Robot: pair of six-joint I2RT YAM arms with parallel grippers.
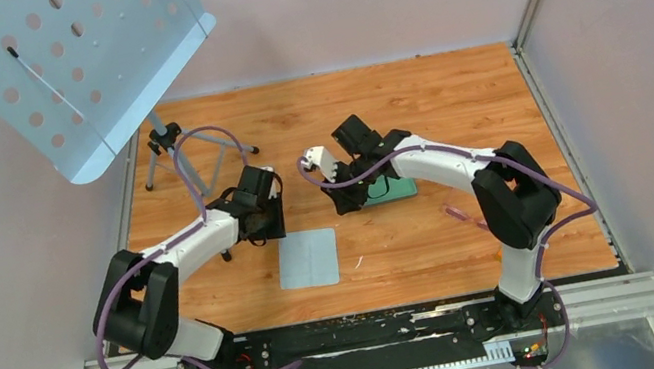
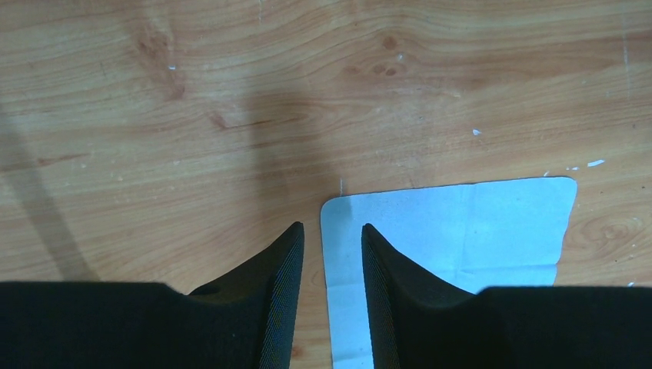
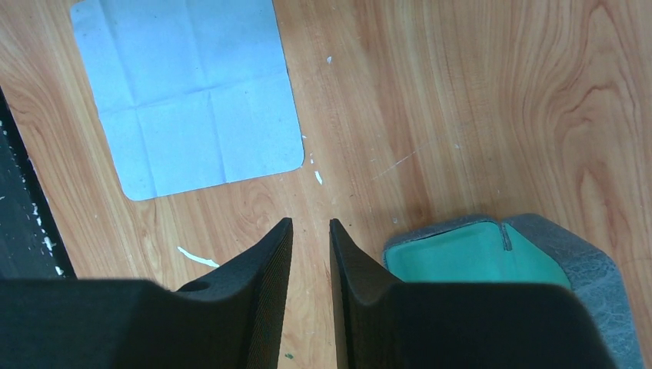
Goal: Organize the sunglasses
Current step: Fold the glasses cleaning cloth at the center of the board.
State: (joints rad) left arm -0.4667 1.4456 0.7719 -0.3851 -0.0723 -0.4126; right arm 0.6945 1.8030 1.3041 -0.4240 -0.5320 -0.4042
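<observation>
Holds left claw narrowly parted and empty above cloth on bench. Holds right claw likewise, beside open case.

On the overhead camera, the right arm is covering most of the grey case, so you are getting only a teal sliver. On the right wrist camera, that case is running off the lower right corner and under the right hand. A thin pinkish streak beside that arm is showing too small to identify. The cloth is running off the left wrist view's bottom edge.
</observation>
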